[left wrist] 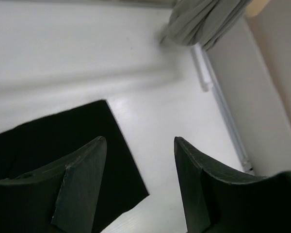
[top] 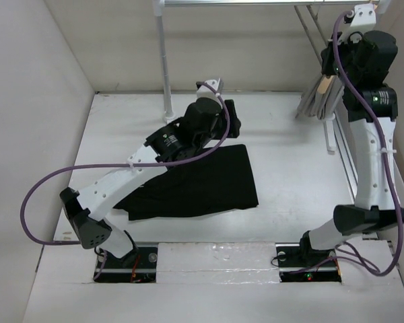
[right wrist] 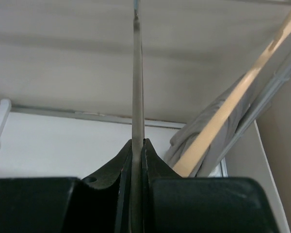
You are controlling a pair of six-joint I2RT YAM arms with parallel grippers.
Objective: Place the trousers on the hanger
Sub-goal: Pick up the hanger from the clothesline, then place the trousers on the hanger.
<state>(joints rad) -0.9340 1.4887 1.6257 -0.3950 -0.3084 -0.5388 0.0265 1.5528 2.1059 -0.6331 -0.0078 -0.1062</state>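
The black trousers (top: 202,182) lie folded flat on the white table, partly under my left arm. In the left wrist view their corner (left wrist: 63,145) shows through the gap between the fingers. My left gripper (left wrist: 140,145) is open above the trousers' far right edge, with nothing between its fingers. My right gripper (right wrist: 137,141) is raised at the back right by the rack, shut on a thin grey wire of the hanger (right wrist: 137,87), which runs straight up out of the jaws. More of the hanger shows in the top view, two grey bars running up and left from the gripper.
A grey garment on a pale wooden hanger (top: 320,94) hangs at the back right, close beside my right gripper (right wrist: 233,104). A white rack post (top: 165,60) stands at the back, with a bar (top: 256,3) across the top. Walls enclose the table on both sides.
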